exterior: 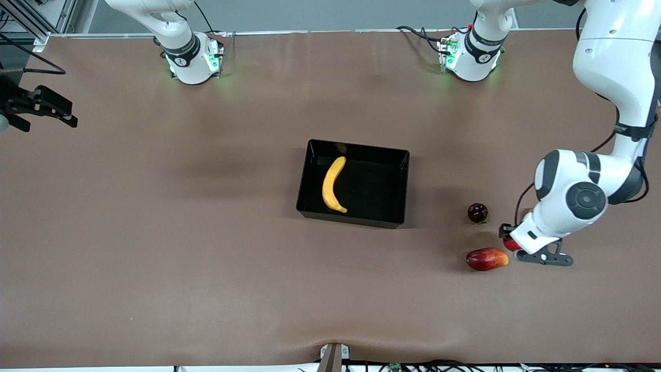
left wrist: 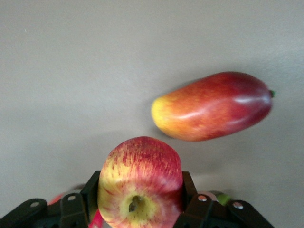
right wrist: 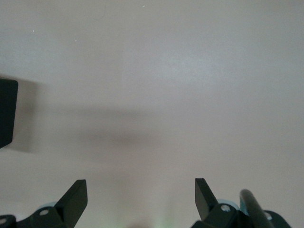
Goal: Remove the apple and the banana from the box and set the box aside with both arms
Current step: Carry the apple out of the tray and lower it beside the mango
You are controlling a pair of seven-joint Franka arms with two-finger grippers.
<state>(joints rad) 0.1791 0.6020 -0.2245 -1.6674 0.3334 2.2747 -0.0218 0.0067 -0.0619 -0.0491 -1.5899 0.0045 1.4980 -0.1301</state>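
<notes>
The yellow banana (exterior: 333, 185) lies in the black box (exterior: 356, 149) at the table's middle. My left gripper (exterior: 512, 242) is low at the left arm's end of the table, shut on the red apple (exterior: 511, 244). In the left wrist view the apple (left wrist: 142, 161) sits between the fingers (left wrist: 93, 186) of my left gripper (left wrist: 140, 183), stem dimple toward the camera. My right gripper (exterior: 69, 114) is open and empty, up over the right arm's end of the table. In the right wrist view it (right wrist: 141, 190) shows bare table and a corner of the box (right wrist: 7, 111).
A red and yellow mango-shaped fruit (exterior: 487, 259) lies beside the apple, nearer to the front camera, and shows in the left wrist view (left wrist: 212, 106). A dark red round fruit (exterior: 477, 213) sits between the box and the left gripper.
</notes>
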